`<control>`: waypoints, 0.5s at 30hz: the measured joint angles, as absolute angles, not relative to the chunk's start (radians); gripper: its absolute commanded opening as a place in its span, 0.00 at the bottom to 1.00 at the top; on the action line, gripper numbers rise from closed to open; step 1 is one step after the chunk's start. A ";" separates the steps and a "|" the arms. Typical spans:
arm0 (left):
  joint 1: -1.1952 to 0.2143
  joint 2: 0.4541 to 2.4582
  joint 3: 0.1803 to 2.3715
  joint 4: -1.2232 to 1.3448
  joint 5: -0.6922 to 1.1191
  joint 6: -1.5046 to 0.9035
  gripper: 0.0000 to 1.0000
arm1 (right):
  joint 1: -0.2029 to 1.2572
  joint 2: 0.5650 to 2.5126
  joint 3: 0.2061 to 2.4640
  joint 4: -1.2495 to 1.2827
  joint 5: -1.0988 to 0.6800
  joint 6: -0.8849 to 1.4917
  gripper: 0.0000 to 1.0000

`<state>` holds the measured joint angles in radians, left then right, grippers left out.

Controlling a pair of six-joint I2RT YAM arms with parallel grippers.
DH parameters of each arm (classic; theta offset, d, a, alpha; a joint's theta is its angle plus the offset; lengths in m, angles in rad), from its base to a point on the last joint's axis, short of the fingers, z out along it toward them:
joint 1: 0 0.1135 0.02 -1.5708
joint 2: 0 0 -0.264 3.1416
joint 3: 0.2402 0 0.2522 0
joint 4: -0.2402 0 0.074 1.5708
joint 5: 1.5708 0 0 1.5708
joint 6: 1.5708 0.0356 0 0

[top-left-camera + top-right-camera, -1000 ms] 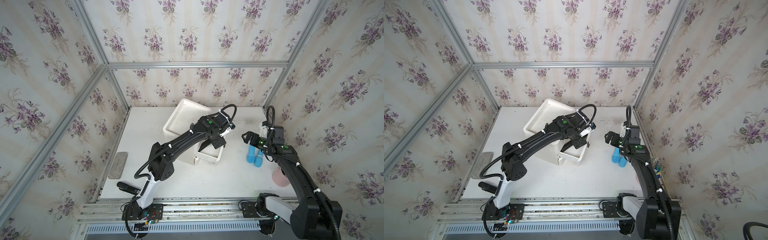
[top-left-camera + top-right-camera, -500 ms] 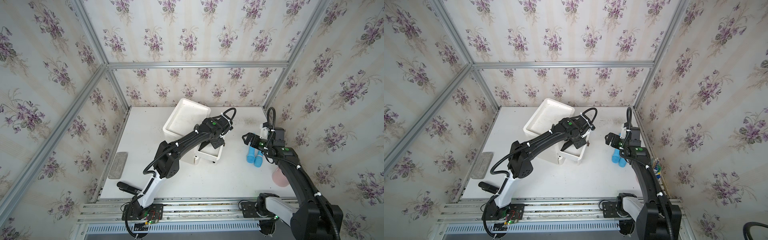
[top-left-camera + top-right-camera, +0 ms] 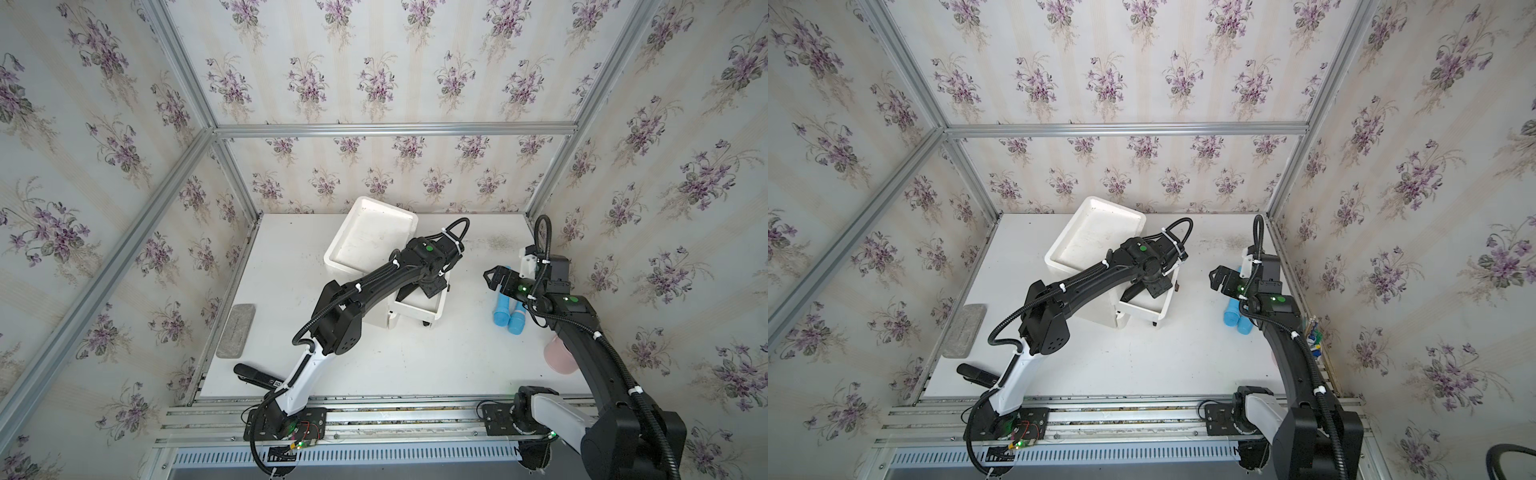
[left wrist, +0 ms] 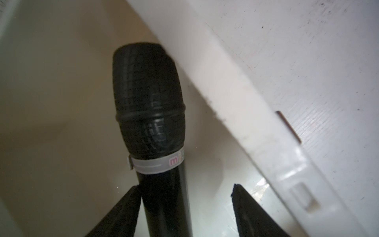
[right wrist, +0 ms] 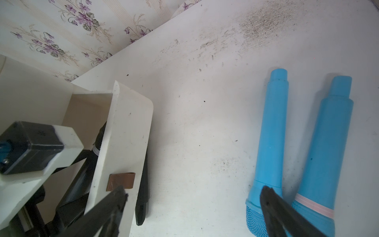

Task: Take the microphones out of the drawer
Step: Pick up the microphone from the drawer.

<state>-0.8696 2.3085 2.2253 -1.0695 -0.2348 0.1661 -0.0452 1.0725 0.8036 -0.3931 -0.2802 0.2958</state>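
Microphone lying in open drawer, head against its side. Left arm elbow swung closer in last second, left gripper moved down: jaws apart, straddling handle, one finger touching. No grab yet. Right gripper wide open, idle.

Tally by kind, whole scene.
3 mics are counted: 1 black mic in the drawer, 2 blue mics side by side on the table, right. 1 white cabinet w/ 1 drawer pulled out, far centre. 1 pink cup, near right; 1 grey pad, left of table edge; 1 black obj., near left, unidentified. 2 robot arms: left arm, right arm.
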 measured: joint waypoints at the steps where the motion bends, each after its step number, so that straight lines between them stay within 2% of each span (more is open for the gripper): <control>1: -0.869 2.309 2.224 -1.069 -0.231 0.166 0.70 | -0.045 1.073 0.804 -0.393 -0.281 0.296 1.00; 4: -0.863 2.310 2.222 -1.069 -0.221 0.160 0.57 | -0.045 1.073 0.804 -0.393 -0.283 0.297 1.00; 10: -0.851 2.313 2.204 -1.092 -0.192 0.148 0.66 | -0.045 1.072 0.797 -0.381 -0.300 0.311 1.00; 15: -0.846 2.312 2.198 -1.090 -0.186 0.146 0.58 | -0.045 1.068 0.785 -0.369 -0.324 0.312 1.00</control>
<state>-0.8459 2.3119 2.1979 -1.0904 -0.1856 0.1463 -0.0452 1.0676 0.7849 -0.3687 -0.3241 0.3119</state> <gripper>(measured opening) 0.612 0.997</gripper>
